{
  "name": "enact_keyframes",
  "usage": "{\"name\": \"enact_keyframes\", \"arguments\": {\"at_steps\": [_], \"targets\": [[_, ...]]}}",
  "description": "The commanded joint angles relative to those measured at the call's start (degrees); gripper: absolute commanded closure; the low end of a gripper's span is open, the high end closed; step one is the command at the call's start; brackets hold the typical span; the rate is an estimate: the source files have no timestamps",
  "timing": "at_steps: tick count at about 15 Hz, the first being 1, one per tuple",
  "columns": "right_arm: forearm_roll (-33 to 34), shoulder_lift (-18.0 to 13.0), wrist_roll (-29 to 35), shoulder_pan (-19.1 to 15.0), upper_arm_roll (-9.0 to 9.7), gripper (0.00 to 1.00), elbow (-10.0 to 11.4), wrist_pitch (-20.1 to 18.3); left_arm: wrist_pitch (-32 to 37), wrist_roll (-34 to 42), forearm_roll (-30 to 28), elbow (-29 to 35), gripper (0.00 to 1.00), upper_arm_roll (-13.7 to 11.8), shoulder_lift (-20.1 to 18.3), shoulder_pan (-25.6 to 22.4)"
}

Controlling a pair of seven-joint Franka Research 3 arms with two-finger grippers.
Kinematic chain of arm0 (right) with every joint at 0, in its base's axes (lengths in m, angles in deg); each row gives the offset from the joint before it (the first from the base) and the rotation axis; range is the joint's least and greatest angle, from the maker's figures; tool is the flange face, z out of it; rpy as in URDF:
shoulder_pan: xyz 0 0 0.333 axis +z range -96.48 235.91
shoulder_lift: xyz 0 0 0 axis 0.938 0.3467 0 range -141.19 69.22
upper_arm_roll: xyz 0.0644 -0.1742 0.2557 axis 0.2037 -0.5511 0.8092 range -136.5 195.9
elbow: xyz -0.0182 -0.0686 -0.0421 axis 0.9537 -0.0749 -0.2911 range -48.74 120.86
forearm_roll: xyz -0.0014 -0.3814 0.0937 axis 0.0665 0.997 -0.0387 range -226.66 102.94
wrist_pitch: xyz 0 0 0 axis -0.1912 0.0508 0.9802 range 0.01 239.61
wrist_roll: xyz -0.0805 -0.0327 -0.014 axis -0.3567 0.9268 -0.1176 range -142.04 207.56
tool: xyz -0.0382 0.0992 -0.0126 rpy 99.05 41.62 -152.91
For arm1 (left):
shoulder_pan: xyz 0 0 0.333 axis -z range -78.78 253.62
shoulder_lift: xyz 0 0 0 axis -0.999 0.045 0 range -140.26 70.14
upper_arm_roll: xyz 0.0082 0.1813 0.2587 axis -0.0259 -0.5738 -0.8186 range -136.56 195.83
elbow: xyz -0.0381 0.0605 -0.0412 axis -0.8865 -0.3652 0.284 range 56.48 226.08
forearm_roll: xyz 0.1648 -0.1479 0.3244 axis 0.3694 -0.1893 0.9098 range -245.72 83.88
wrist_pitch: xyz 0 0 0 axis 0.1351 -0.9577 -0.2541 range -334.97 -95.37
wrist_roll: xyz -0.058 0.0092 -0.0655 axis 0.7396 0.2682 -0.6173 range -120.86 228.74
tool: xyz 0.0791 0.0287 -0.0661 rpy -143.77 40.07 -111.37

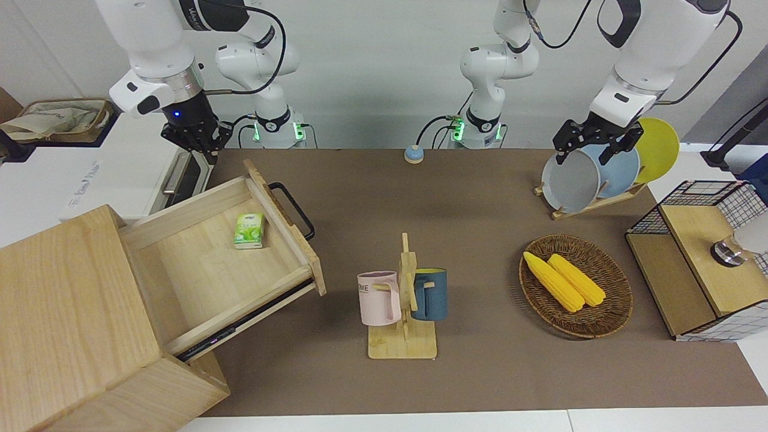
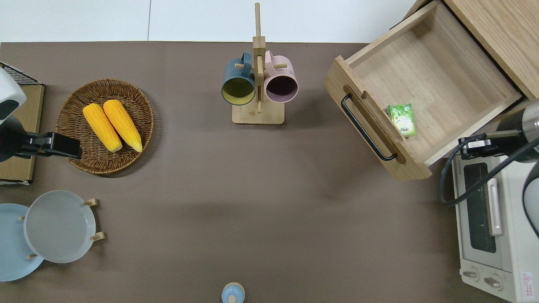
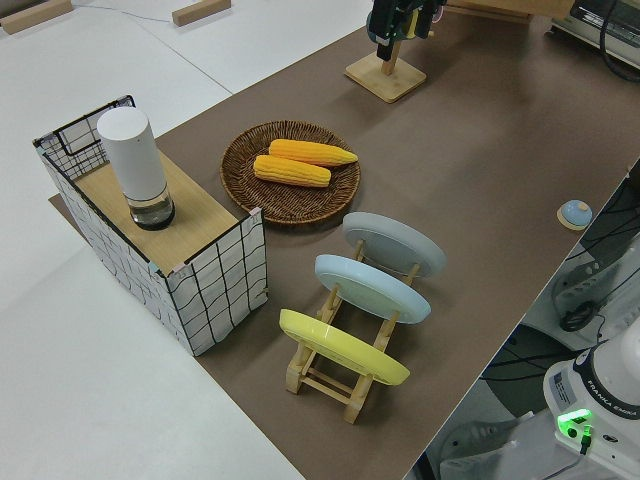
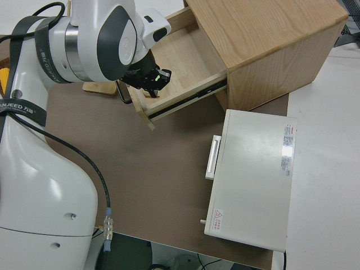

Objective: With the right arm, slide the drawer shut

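Observation:
The drawer [image 1: 198, 270] stands pulled far out of the light-wood cabinet [image 1: 72, 312], its black loop handle [image 1: 294, 210] facing the middle of the table. A small green packet [image 1: 249, 230] lies in it near the front panel. The drawer also shows in the overhead view [image 2: 425, 80], with its handle [image 2: 366, 128]. My right gripper [image 1: 201, 143], under its blue light, hangs in the air over the strip between the drawer's side wall and the toaster oven [image 2: 492, 219], and it also shows in the overhead view [image 2: 473, 143]. It touches nothing. My left arm is parked, its gripper [image 1: 585, 153] open.
A mug rack [image 1: 402, 300] with a pink and a blue mug stands mid-table. A wicker basket [image 1: 618, 300] holds two corn cobs. A plate rack [image 1: 600, 174] and a wood-and-wire-mesh box [image 1: 696, 258] stand toward the left arm's end. A small blue knob [image 1: 413, 155] lies near the robots.

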Motion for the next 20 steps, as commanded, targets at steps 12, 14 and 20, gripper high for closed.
{"name": "enact_keyframes", "arguments": {"at_steps": [12,14,20], "targets": [[-1.5,0.0,26.0,0.0,14.92,1.0,-4.5,-3.7,1.0,-0.6,1.0,-0.6,0.01,0.0,-0.3,0.4],[-1.5,0.2,31.6,0.0,17.82,1.0,-4.5,-1.9,1.0,-0.6,1.0,-0.6,0.01,0.0,-0.3,0.4],[-0.9,3.4,45.3,4.2,20.47,1.0,-4.3,0.9,1.0,-0.6,1.0,-0.5,0.01,0.0,-0.3,0.4]]}}
